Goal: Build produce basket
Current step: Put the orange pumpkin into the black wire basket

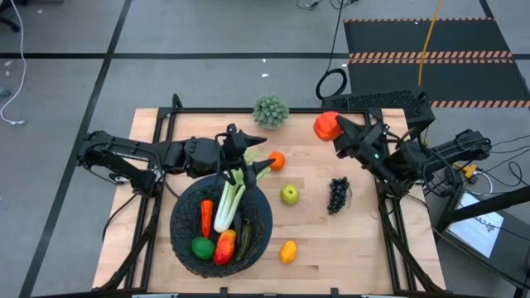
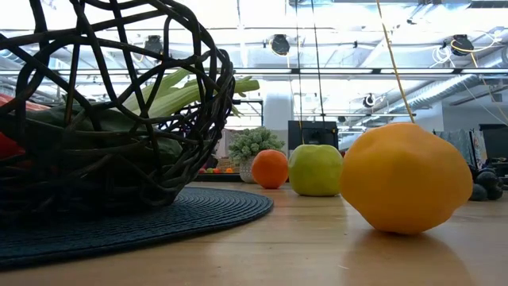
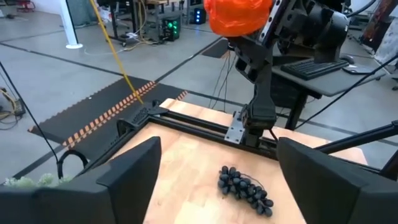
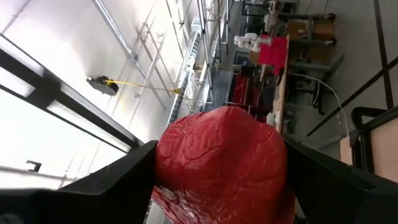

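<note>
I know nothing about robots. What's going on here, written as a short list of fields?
basket: black mesh, on the table's left half
in the basket: carrot, celery, lime, mango, dark cucumber
loose on the table: orange, green apple, grapes, lemon
left gripper: fingers open, empty, above the basket's far rim
right gripper: holds the red bell pepper in the air over the table's far right
not produce: spiky plant

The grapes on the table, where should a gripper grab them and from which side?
Grip the grapes across the bunch's narrow middle, coming straight down. The cluster lies flat and elongated on the table, apart from the green apple, so both long sides look free for fingers.
</note>
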`<act>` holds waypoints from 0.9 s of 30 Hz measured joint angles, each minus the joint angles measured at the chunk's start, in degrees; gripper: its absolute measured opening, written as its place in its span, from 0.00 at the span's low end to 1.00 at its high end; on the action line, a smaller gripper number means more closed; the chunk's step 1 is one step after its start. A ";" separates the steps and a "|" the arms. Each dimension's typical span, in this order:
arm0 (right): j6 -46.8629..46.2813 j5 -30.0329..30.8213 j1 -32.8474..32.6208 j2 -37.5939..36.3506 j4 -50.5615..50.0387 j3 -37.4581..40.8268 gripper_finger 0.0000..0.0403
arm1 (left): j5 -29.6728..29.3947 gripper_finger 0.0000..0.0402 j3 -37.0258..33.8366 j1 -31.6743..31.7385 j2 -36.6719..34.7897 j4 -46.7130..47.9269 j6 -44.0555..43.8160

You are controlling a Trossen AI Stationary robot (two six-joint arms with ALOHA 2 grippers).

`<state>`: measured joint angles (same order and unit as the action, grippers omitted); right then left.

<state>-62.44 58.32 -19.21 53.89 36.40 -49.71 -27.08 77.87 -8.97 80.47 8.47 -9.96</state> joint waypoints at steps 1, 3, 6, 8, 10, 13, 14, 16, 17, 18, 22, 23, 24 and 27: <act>-0.08 0.00 0.10 0.00 0.00 0.00 0.78 | 0.01 0.82 0.00 0.00 0.00 0.04 -0.50; 0.09 0.00 0.14 0.00 0.00 0.00 0.78 | 0.01 0.84 0.00 0.00 0.00 0.29 -1.53; 0.15 0.05 0.11 0.00 -0.12 0.00 0.78 | 0.01 0.85 0.00 0.00 0.00 0.39 -2.20; 0.62 0.05 0.11 0.00 -0.32 0.00 0.78 | 0.01 0.85 0.00 -0.15 0.00 0.39 -2.49; 2.37 0.07 0.11 0.00 -0.44 0.00 0.78 | 0.01 0.84 0.00 -0.37 0.00 0.38 -2.55; 6.44 0.07 0.11 0.00 -0.44 0.00 0.78 | 0.03 0.82 0.00 -0.53 0.00 -0.24 -2.55; 8.07 0.07 0.11 0.00 -0.44 0.00 0.78 | 0.01 0.81 0.00 -0.55 0.00 -0.81 -2.55; 11.32 0.07 0.11 0.00 -0.44 0.00 0.78 | 0.01 0.80 0.00 -0.52 0.00 -2.83 -2.49; 12.81 0.07 0.11 0.00 -0.44 0.00 0.78 | 0.01 0.80 0.00 -0.52 0.00 -4.10 -2.13; 14.41 0.07 0.11 0.00 -0.44 0.00 0.78 | -0.01 0.80 0.00 -0.52 0.00 -5.23 -1.54; 19.75 0.09 0.11 0.02 -0.49 0.00 0.78 | -0.20 0.84 0.00 -0.52 0.07 -8.72 2.60; 20.78 0.08 0.11 0.02 -0.50 0.00 0.78 | -0.49 0.86 0.00 -0.50 0.37 -9.87 3.63; 21.59 0.08 0.11 0.02 -0.62 0.00 0.78 | -0.59 0.89 0.00 -0.35 0.64 -11.10 4.29; 23.16 0.09 0.11 0.19 -0.80 0.00 0.78 | -0.70 0.97 0.00 0.19 1.84 -14.38 5.19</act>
<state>-39.27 58.42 -19.09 54.08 35.60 -49.71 -27.77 77.87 -8.78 82.30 -5.91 -4.77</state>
